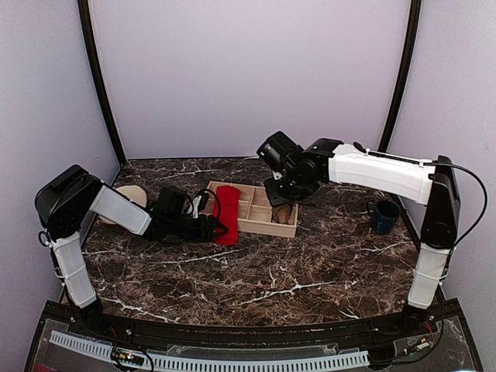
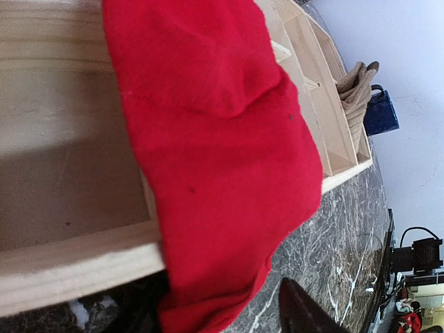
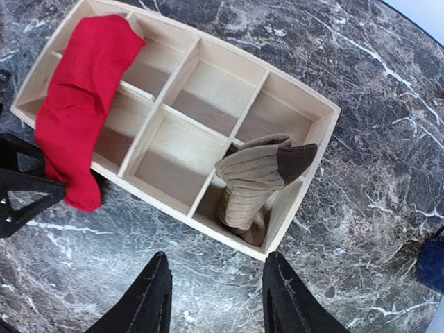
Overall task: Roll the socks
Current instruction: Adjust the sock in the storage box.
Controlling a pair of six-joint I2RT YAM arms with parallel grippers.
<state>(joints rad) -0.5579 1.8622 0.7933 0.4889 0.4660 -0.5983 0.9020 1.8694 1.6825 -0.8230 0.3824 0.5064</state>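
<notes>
The red sock (image 1: 227,217) hangs over the left end of the wooden tray (image 1: 256,225), its tip down on the marble. It fills the left wrist view as a flat red cloth (image 2: 222,159). My left gripper (image 2: 215,305) is open around that hanging tip; one dark finger (image 2: 300,313) stands apart from the cloth, with marble showing between. The tan-brown sock (image 3: 253,184), bunched and with a dark toe, sits in the tray's front right compartment (image 1: 284,213). My right gripper (image 3: 216,295) hovers open over the marble just in front of it, holding nothing.
The tray (image 3: 173,205) has several compartments, most of them bare. A dark blue mug (image 1: 384,215) stands on the right of the table. A round beige disc (image 1: 128,198) lies behind the left arm. Purple walls close in the back and sides.
</notes>
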